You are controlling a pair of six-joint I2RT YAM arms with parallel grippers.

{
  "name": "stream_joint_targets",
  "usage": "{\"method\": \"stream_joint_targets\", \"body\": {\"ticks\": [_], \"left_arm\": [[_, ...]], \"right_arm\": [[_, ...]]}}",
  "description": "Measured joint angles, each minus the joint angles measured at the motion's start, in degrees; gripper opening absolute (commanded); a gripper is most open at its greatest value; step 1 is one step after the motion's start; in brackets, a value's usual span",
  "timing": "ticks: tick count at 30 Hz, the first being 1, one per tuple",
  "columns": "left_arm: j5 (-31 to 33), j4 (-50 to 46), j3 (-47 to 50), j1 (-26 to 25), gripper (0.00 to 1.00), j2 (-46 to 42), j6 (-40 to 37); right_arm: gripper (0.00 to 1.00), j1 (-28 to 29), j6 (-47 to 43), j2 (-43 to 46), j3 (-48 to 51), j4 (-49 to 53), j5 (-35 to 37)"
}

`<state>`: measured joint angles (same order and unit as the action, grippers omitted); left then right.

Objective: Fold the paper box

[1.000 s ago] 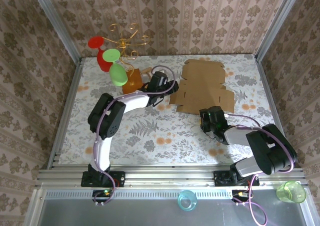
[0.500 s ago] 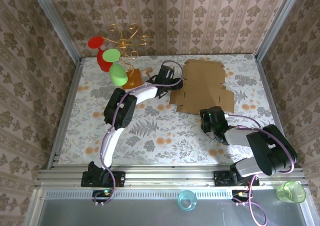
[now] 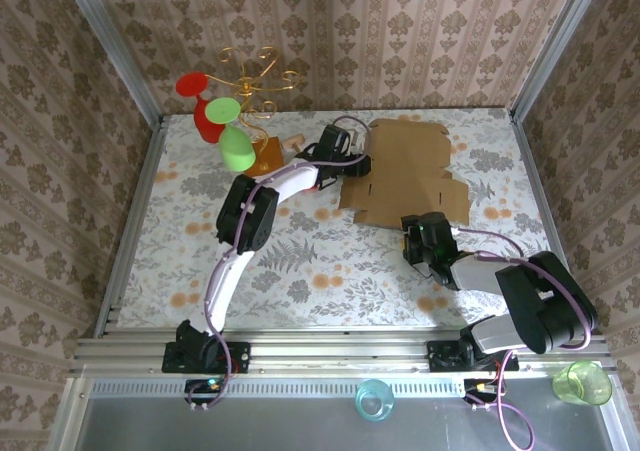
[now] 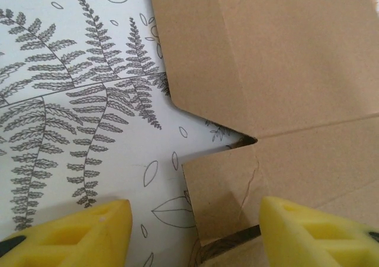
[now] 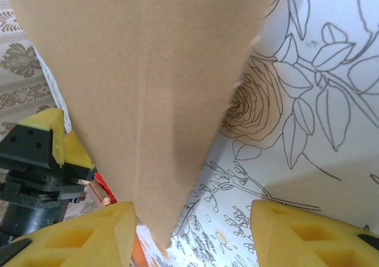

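The paper box [image 3: 408, 169] lies as a flat brown die-cut sheet at the back right of the table. My left gripper [image 3: 352, 161] hovers at its left edge. In the left wrist view the left gripper [image 4: 198, 234] stands open, a small tab [image 4: 222, 196] of the sheet lying loose between the yellow fingers [image 4: 89, 231]. My right gripper [image 3: 415, 236] sits at the sheet's near edge. In the right wrist view the right gripper [image 5: 192, 237] is open, and a corner of the paper box [image 5: 148, 71] reaches down close to its left finger [image 5: 77, 237].
An orange-brown wooden block [image 3: 265, 156] with a gold wire stand [image 3: 250, 76] holding a red cup [image 3: 192, 84] and a green cup [image 3: 237, 149] stands just left of the left gripper. Patterned walls close three sides. A teal cup [image 3: 374, 399] and a green cup [image 3: 582, 381] sit below the front rail.
The left arm has stretched right and farther back, bringing its gripper to the sheet's left edge. The right gripper stayed at the near edge and its jaws widened slightly.
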<state>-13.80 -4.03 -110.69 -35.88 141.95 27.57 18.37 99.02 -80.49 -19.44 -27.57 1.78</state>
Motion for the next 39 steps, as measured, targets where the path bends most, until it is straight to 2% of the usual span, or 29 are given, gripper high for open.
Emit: {"method": "stream_joint_targets", "body": {"ticks": [10,24,32,36,39], "left_arm": [[-2.0,6.1,10.4,-0.2,0.56,-5.4,2.2],[-2.3,6.1,11.2,-0.4,0.54,-5.9,2.9],[-2.3,6.0,11.2,-0.4,0.53,-5.9,2.9],[-2.3,5.9,11.2,-0.4,0.52,-5.9,2.8],[-2.3,5.9,11.2,-0.4,0.53,-5.9,2.9]], "right_arm": [[0.52,-3.7,-0.7,-2.3,1.6,-7.0,-5.1],[0.44,-4.9,-3.9,-11.6,7.6,-32.3,-6.1],[0.30,-5.1,-5.5,-21.0,8.4,-46.7,-3.3],[0.19,-5.4,-5.7,-22.9,7.6,-47.6,-1.9],[0.06,-5.8,-5.8,-23.5,7.2,-47.3,-0.1]]}}
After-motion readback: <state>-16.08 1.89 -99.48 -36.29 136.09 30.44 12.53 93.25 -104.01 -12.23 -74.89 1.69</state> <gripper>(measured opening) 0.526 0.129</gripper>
